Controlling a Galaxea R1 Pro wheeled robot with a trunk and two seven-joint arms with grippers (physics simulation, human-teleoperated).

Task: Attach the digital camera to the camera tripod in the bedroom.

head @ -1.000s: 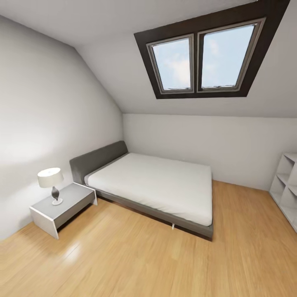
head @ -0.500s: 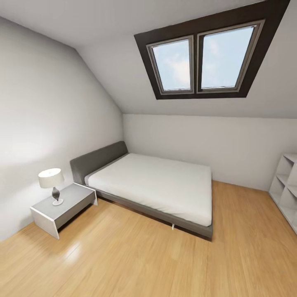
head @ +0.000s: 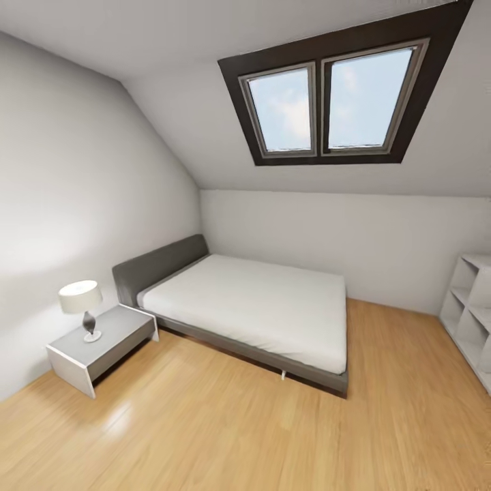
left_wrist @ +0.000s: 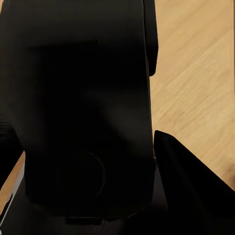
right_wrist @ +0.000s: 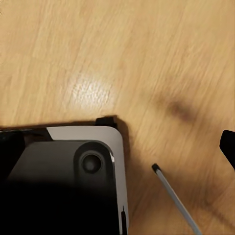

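I am in the bedroom, facing a grey bed [head: 204, 334] with a white mattress [head: 252, 307] under a dark-framed skylight [head: 334, 102]. The digital camera and a leg of the camera tripod are in view. In the left wrist view the large black digital camera stands close to the lens over light wood floor [left_wrist: 196, 73]. Beside it is a black wedge [left_wrist: 191, 191]; I cannot tell whether it is a finger. The right wrist view looks down on the floor [right_wrist: 147, 58], a grey and white corner of my base [right_wrist: 68, 166] and a thin silver tripod leg with a dark tip.
A low grey nightstand [head: 102, 344] with a white-shaded lamp [head: 82, 303] stands left of the bed against the wall. A white open shelf unit [head: 470, 314] sits at the right edge. Wood floor [head: 239, 429] stretches between me and the bed.
The whole head picture has shifted slightly to the left, so the camera has moved. Nothing in the room has moved.
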